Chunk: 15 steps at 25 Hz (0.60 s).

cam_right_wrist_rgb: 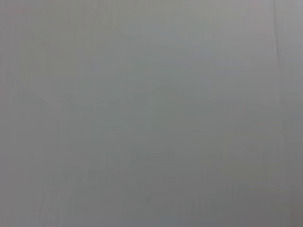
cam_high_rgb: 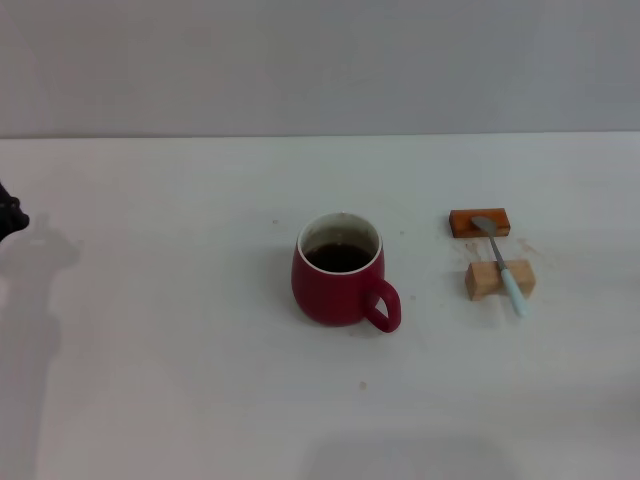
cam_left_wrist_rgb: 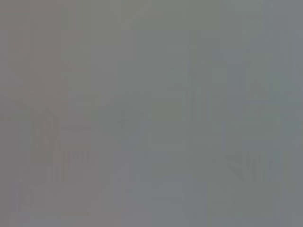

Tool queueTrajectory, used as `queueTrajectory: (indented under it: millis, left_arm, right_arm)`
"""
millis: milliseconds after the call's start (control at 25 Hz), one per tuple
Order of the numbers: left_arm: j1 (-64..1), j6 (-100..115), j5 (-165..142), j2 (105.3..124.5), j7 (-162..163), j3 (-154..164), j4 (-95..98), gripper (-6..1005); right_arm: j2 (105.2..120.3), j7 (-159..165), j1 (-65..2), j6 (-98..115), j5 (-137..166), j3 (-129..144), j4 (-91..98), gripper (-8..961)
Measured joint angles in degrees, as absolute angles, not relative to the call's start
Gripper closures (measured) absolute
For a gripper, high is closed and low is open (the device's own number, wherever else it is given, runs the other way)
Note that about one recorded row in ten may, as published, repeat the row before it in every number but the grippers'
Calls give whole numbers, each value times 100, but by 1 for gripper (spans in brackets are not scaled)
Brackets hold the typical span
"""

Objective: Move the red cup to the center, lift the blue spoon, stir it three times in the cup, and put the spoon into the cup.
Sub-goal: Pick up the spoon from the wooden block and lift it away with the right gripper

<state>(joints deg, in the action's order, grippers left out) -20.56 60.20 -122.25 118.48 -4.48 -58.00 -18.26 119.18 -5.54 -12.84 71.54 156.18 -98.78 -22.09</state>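
The red cup (cam_high_rgb: 341,270) stands upright near the middle of the white table, its handle toward the front right, with dark liquid inside. To its right lies the blue spoon (cam_high_rgb: 501,264), its metal bowl resting on an orange-brown block (cam_high_rgb: 479,222) and its pale blue handle across a light wooden block (cam_high_rgb: 498,280). A dark tip of my left gripper (cam_high_rgb: 10,213) shows at the far left edge of the head view, well away from the cup. My right gripper is out of view. Both wrist views show only blank grey surface.
The white table (cam_high_rgb: 180,380) runs back to a grey wall. The left arm casts a shadow on the table's left side.
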Motion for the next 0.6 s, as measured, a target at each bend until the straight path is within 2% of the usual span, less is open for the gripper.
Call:
queueTrajectory:
  millis: [400,600]
  left_arm:
    - [-2106,6072,-12227,11832,-43,-5839,-1726,953]
    - [-2193,5969,-12230,11811,704,-6213,-1480,896]
  right_arm:
    - [11911,-567,-1316,7138,15618,-9879,-2202,237]
    - [11909,-567,-1328,7116,15618,-9879,-2196,236]
